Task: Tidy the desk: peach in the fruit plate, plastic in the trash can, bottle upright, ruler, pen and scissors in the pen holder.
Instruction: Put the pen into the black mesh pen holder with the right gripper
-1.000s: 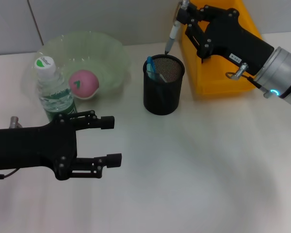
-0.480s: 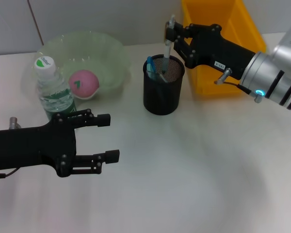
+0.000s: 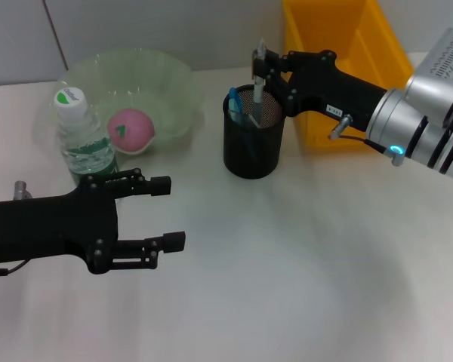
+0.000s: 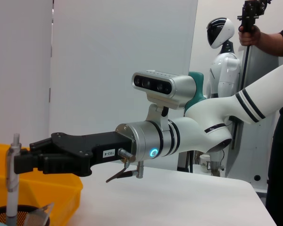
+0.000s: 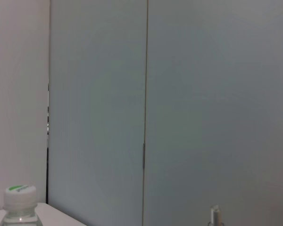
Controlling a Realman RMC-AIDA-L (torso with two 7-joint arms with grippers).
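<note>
My right gripper (image 3: 263, 66) is closed on the pen (image 3: 258, 79), pinching it near its top and holding it upright; the pen's lower end is down inside the black mesh pen holder (image 3: 254, 143), which stands directly below the fingers; from the left wrist camera I see the same grip side-on, right gripper (image 4: 20, 162) clamped on the pen (image 4: 12, 188) above the holder's rim (image 4: 19, 214); a blue-handled item (image 3: 234, 105), which I take for the scissors though I cannot be sure, leans inside the holder beside the pen; just behind the right gripper sits the yellow bin (image 3: 340, 68); farther off on the gripper's far side is the pale green fruit plate (image 3: 147, 75) with the pink peach (image 3: 130, 130) in it, and the water bottle (image 3: 83, 139) stands upright just beside the plate; my left gripper (image 3: 170, 213) hovers over the white desk (image 3: 302, 271) near the bottle, fingers spread apart and holding nothing.
</note>
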